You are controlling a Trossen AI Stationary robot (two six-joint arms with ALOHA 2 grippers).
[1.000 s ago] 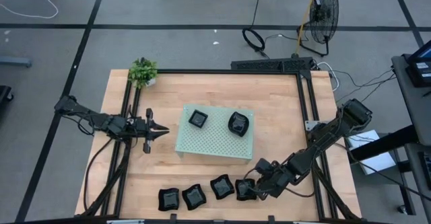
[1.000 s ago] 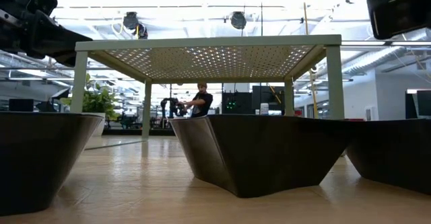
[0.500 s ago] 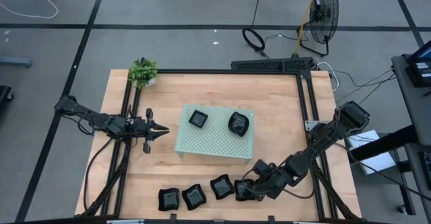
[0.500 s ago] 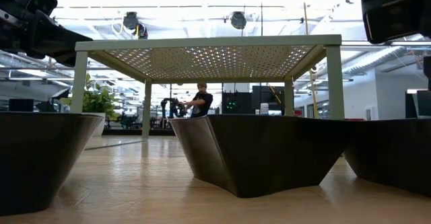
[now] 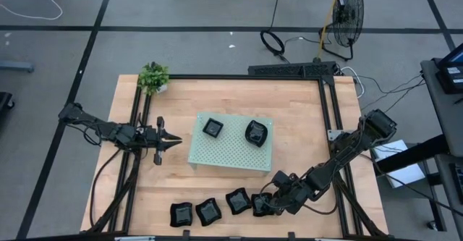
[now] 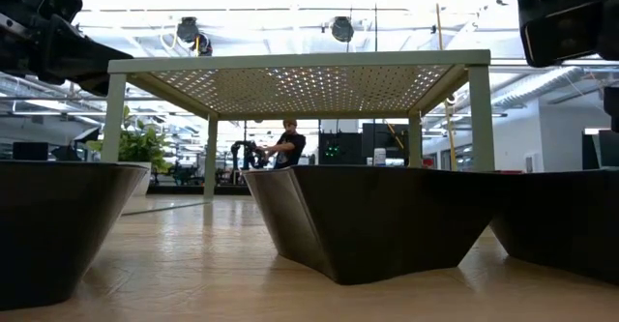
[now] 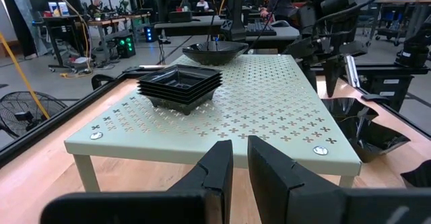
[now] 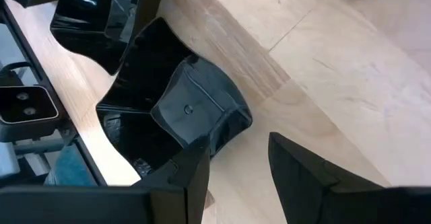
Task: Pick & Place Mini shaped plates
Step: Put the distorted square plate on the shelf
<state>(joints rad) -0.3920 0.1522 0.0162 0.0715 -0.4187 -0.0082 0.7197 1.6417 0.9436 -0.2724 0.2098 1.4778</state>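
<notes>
Several small black mini shaped plates lie in a row along the near edge (image 5: 208,211), each flat on its base. Two more stacks (image 5: 212,127) (image 5: 255,133) sit on the pale green perforated board (image 5: 231,154). My right gripper (image 5: 266,203) is open, slanting down at the rightmost wavy-edged plate (image 8: 195,109). One finger is at that plate's rim and the other over bare wood. My left gripper (image 5: 176,140) waits shut and level at the table's left, pointing at the board (image 7: 222,109). My right gripper's one fingertip (image 8: 192,165) lies against the near rim corner (image 8: 219,140) of the rightmost plate, coming slanting down from the table's right. The other finger (image 8: 303,170) stands clear over the wood. The plate rests on the table.
A small potted plant (image 5: 153,77) stands at the far left corner. Black frame rails (image 5: 329,125) run along the table's sides and far edge. In the low view the row's plates (image 6: 377,216) loom close in front of the board's legs (image 6: 479,119). A person (image 6: 288,143) stands far behind.
My right gripper has crept a little toward the row's rightmost plate and tipped slightly. That plate has slid a short way along the table toward its left neighbour, still flat.
</notes>
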